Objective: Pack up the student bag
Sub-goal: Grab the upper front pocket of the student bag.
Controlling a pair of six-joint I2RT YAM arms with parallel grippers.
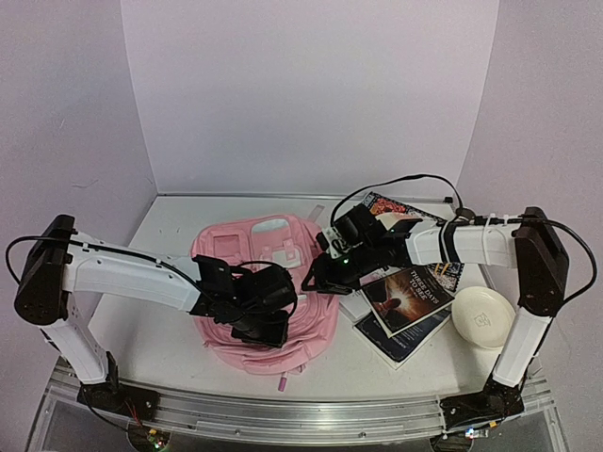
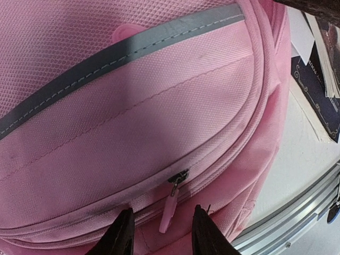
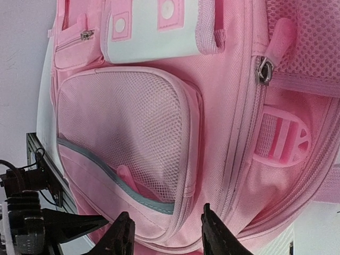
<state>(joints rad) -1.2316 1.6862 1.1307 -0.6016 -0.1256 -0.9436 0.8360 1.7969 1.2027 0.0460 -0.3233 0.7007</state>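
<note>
The pale-pink student bag (image 1: 268, 282) lies flat in the middle of the table, front up, with white patches (image 3: 151, 32) and a mesh pocket (image 3: 127, 133). My left gripper (image 1: 262, 325) hovers open over the bag's near edge. In the left wrist view its fingers straddle a pink zip pull (image 2: 170, 210) hanging from a closed zip, without touching it. My right gripper (image 1: 316, 280) is open over the bag's right side. In the right wrist view its jaws hang apart above the seam beside the mesh pocket and hold nothing.
A stack of dark books (image 1: 407, 299) lies right of the bag, with another book (image 1: 400, 209) behind the right arm. A white round box (image 1: 482, 317) sits at the far right. The metal table rail (image 2: 297, 212) runs along the near edge.
</note>
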